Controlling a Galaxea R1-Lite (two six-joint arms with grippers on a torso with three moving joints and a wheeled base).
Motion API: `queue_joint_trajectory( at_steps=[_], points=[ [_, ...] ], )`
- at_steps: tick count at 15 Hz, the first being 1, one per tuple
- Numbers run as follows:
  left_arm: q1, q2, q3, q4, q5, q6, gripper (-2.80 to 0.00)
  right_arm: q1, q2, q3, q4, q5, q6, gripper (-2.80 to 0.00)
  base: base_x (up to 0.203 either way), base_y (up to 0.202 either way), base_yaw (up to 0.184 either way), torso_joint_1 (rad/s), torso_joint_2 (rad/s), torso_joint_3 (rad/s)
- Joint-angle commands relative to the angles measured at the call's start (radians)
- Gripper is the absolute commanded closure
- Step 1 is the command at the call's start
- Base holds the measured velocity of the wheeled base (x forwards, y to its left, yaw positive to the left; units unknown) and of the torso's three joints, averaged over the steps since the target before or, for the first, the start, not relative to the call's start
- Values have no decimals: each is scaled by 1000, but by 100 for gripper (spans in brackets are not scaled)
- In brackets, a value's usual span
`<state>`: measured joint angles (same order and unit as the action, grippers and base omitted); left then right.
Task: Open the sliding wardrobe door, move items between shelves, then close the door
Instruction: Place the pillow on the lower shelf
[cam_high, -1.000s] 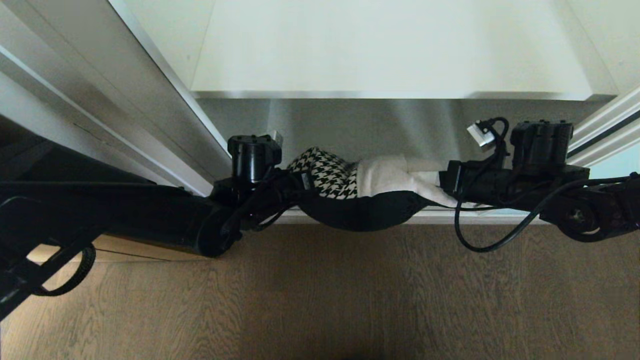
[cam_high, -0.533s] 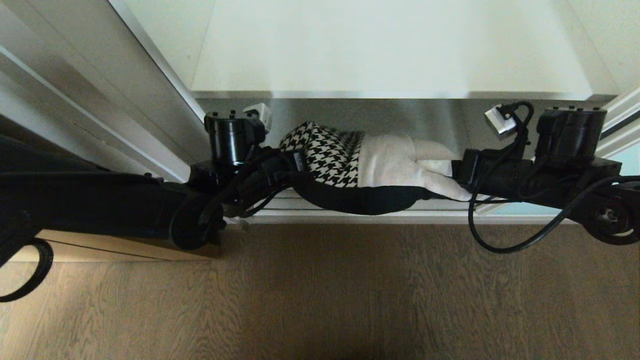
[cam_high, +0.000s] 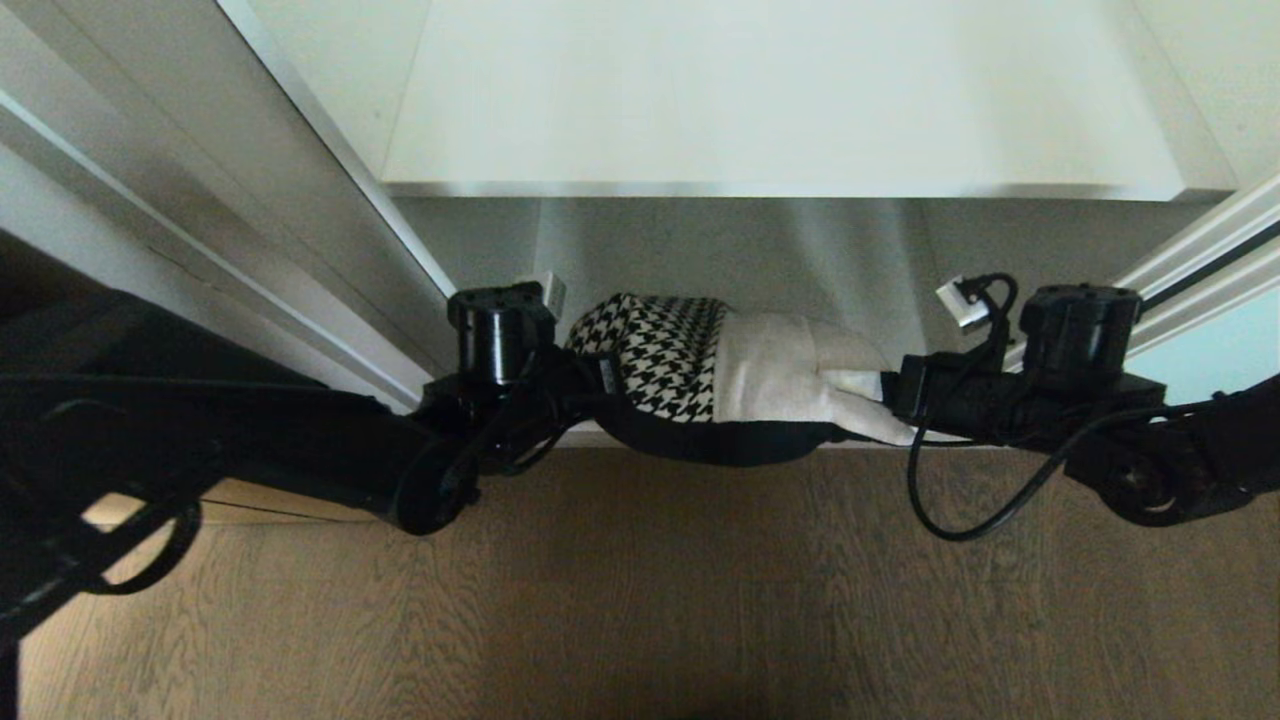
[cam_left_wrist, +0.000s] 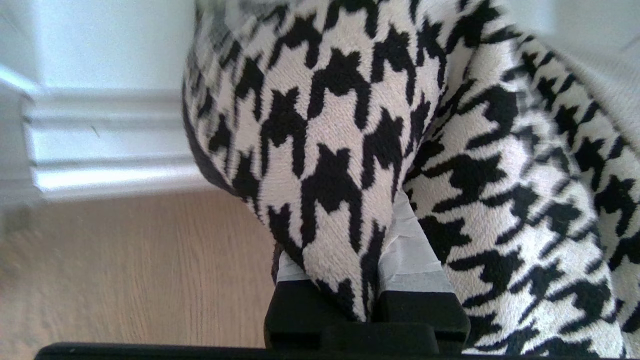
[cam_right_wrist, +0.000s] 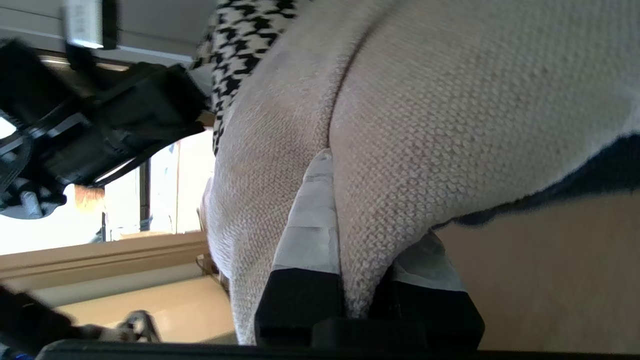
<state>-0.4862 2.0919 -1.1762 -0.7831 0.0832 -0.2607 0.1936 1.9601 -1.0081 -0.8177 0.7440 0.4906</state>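
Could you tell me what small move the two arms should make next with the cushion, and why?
Probably lower the cushion together and ease it forward under the white shelf. The left claw pinches its houndstooth end and the right claw its cream end, so it hangs sagging between them at the wardrobe's front edge, below the shelf board, which lies bare beyond it.

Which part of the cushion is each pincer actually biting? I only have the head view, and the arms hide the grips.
Observer: The left pincer is shut on a fold of the cushion, in the houndstooth half.
Operator: And the right?
Observer: The right pincer pinches a fold of the cream patch.
Operator: Any tape on the fingers?
Observer: Yes, pale tape wraps the fingertips on both.
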Motion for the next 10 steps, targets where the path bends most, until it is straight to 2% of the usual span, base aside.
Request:
queue_joint_trajectory(
  at_steps=[1, 3, 6, 10],
  points=[
    [10, 167, -11, -42, 3, 3, 0, -18, 170, -23, -13, 5, 4, 0, 0, 0, 0, 0, 0, 0],
    [35, 229, -36, -69, 3, 13, 0, -37, 222, -40, -16, 6, 3, 0, 0, 0, 0, 0, 0, 0],
    [43, 300, -75, -11, 4, 12, 0, -43, 269, -41, 4, -20, 3, 0, 0, 0, 0, 0, 0, 0],
    [49, 398, -137, 0, 8, 27, 0, -64, 304, -96, 6, -46, 12, 0, 0, 0, 0, 0, 0, 0]
  ],
)
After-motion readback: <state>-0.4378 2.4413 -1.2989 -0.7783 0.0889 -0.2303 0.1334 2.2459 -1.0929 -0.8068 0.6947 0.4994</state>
